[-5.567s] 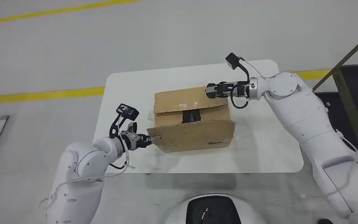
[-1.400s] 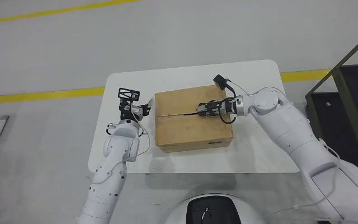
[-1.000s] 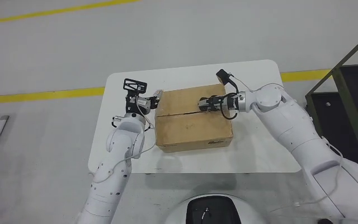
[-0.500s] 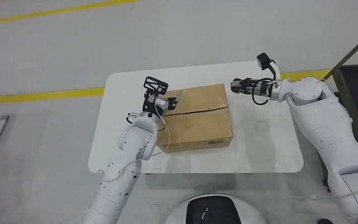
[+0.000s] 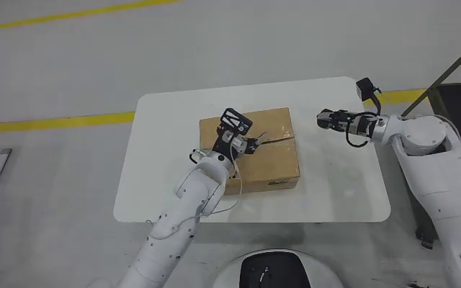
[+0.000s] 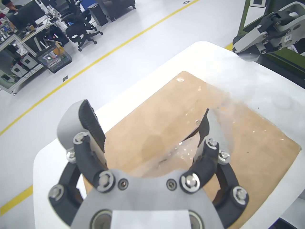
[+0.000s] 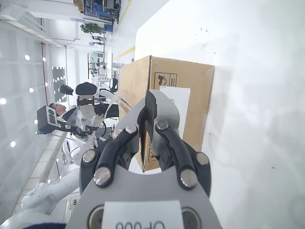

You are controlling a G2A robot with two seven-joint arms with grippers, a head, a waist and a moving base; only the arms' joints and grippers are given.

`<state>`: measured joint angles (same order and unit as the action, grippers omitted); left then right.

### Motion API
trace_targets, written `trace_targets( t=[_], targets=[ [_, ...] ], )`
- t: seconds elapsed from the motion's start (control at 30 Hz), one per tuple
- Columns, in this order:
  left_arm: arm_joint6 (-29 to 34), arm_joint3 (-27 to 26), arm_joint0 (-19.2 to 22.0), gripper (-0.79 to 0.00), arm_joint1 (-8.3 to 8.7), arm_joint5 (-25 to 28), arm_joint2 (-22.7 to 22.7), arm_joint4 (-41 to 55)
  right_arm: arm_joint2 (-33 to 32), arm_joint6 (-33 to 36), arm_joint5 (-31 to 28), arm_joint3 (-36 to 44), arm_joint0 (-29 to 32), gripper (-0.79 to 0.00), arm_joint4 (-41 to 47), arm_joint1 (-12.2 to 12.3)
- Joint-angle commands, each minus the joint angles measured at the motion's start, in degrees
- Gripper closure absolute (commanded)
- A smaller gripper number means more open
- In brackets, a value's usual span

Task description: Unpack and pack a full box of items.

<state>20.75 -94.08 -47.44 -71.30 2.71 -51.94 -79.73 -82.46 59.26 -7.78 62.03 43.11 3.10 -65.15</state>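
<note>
The closed cardboard box sits mid-table on the white table. My left gripper hovers over the box's top near the centre seam, open. A strip of clear tape clings to one of its fingers and trails toward the box's right edge as a thin strip of tape. My right gripper is beyond the box's right end, above bare table, shut with nothing in it. The right wrist view faces the box's labelled end.
Bare table lies left of the box and in front of my right gripper. A dark green frame stands off the table's right side. The table's far corner is near my right gripper.
The box's flaps, open earlier, are closed. My left gripper swept from the box's left end across its top with the tape. My right gripper drew off the box to the right.
</note>
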Motion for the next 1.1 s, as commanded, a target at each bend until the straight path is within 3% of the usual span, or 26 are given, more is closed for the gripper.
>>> trace_targets(
  t=[0.0, 0.2, 0.4, 0.53, 0.63, 0.87, 1.07],
  targets=[
    [0.0, 0.05, 0.54, -0.785, -0.48, -0.42, 1.05, -0.05, -0.73, 0.09, 0.54, 1.41, 1.09, 0.0, 0.02, 0.32],
    [-0.31, 1.65, 2.98, -0.785, -2.12, -1.97, 3.9, -0.53, -2.31, 0.54, 1.6, 4.53, 3.8, 0.0, 0.61, 1.11],
    [0.8, 1.87, 3.76, -0.785, -2.55, -2.31, 2.7, -2.6, -1.99, 3.41, 1.56, 6.44, 5.01, -0.157, 4.76, 1.31],
    [2.93, 0.15, 2.98, -0.785, -2.01, -1.96, -1.33, -3.63, -0.21, 5.81, 0.25, 7.37, 4.66, -0.329, 7.06, 1.17],
    [6.18, -2.57, 1.3, -0.785, -1.21, -0.76, -5.34, -5.01, 1.07, 7.08, -0.53, 7.19, 3.96, -0.379, 9.29, 0.98],
    [11.74, -9.65, -2.57, -0.785, -0.06, -2.53, -14.46, -5.77, 4.79, 8.52, -1.04, 6.03, 2.06, -0.385, 15.61, 0.15],
    [14.49, -14.17, -6.39, -0.785, 1.06, 1.94, -19.63, -11.16, 11.24, 8.72, -1.28, 4.73, -0.69, -0.382, 20.49, -1.56]
  ],
)
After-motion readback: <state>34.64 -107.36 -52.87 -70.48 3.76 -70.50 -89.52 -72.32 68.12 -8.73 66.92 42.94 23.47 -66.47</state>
